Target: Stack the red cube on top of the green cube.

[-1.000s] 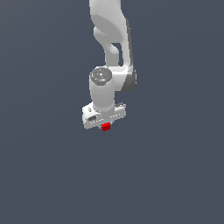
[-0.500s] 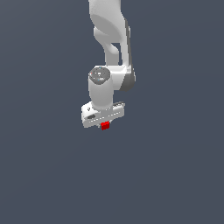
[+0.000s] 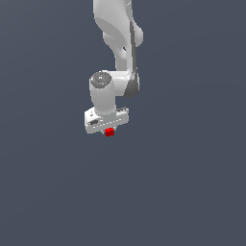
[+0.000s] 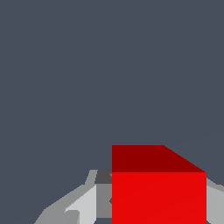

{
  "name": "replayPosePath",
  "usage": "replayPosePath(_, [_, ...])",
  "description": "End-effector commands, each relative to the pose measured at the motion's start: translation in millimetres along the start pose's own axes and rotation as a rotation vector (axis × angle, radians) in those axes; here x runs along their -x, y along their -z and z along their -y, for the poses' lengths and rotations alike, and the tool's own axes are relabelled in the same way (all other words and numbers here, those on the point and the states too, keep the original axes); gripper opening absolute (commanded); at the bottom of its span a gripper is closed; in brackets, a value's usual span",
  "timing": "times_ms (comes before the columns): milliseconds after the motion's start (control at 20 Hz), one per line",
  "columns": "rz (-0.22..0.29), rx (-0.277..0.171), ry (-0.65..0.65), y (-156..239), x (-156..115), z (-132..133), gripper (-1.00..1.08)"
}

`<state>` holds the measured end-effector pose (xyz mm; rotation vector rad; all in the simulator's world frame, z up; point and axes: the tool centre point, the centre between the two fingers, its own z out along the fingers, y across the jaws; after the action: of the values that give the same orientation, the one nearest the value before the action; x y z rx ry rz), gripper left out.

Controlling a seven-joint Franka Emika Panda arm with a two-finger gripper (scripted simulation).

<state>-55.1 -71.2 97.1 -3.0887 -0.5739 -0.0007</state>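
The red cube was a small, flat-shaded block with sharp edges, matte and unmarked. It sat just under the gripper, whose body was smooth white plastic, boxy below a rounded wrist. In the wrist view the red cube filled the space between the pale grey fingers, which pressed close on both sides and appeared clamped on it. A speck of green showed beside it under the gripper, too small to identify. The ground was a plain, even slate-grey expanse, open on every side.
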Motion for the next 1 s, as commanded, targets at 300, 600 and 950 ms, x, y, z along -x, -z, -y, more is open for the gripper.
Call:
replayPosePath(300, [0.000,0.000,-0.001,-22,64,-20,-1.00])
replayPosePath(600, [0.000,0.000,-0.001,-32,91,-29,-1.00])
replayPosePath(950, [0.001,0.000,-0.001,-34,97,-31,1.00])
